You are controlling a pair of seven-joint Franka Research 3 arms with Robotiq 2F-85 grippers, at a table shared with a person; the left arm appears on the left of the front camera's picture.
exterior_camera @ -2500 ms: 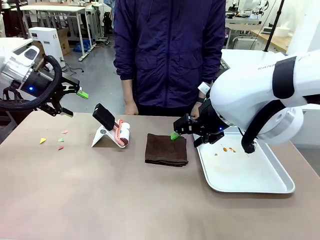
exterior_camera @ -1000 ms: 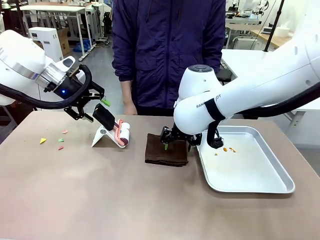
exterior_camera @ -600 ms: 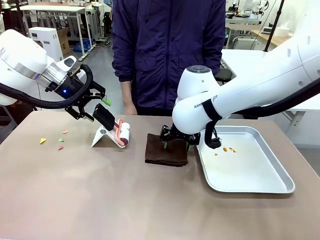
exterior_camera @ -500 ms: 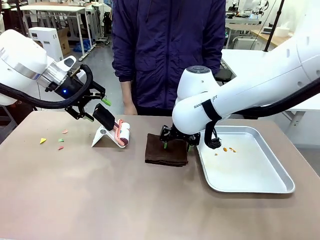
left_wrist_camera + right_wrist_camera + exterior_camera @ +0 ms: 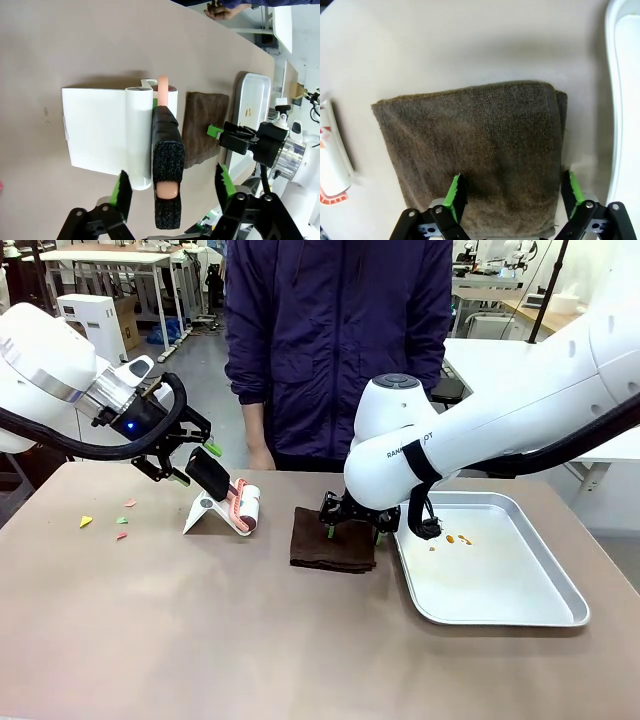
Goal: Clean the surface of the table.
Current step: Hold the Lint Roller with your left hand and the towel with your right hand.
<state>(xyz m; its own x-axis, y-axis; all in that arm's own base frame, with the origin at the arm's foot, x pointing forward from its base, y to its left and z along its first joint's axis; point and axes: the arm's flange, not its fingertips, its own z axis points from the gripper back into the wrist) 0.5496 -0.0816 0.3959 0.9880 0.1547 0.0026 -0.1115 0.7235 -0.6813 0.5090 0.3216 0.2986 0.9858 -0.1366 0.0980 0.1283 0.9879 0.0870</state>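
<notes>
— Two arms over one table. What did the front camera give you?

— The table (image 5: 200, 640) ran wide and taupe from my side to the person (image 5: 340, 340) standing at its far edge. My left gripper (image 5: 197, 464) hung at the far left, level with the black handle of the lint roller (image 5: 238, 502), which leaned on its white stand (image 5: 205, 512). A few paper scraps (image 5: 86, 521) lay on the table left of that. My right gripper (image 5: 352, 530) pointed down at the brown cloth (image 5: 330, 548) in the middle, just beside the silver tray (image 5: 490, 585), where some crumbs (image 5: 458, 538) sat near the far end.

— And the left wrist?

— There my left gripper (image 5: 172, 184) had its fingers wide apart, one on each side of the roller's handle and neither touching it. The stand showed white beside the handle. Beyond them the cloth and tray lay on the tabletop.

— The right wrist?

— My right gripper (image 5: 512, 196) was spread as well, its green pads straddling the near edge of the folded cloth, with nothing clamped. Whether the tips pressed into the fabric, I couldn't tell from that angle. Bare table lay beyond the cloth, with the tray's rim at the right edge and the end of the roller at the left.
</notes>
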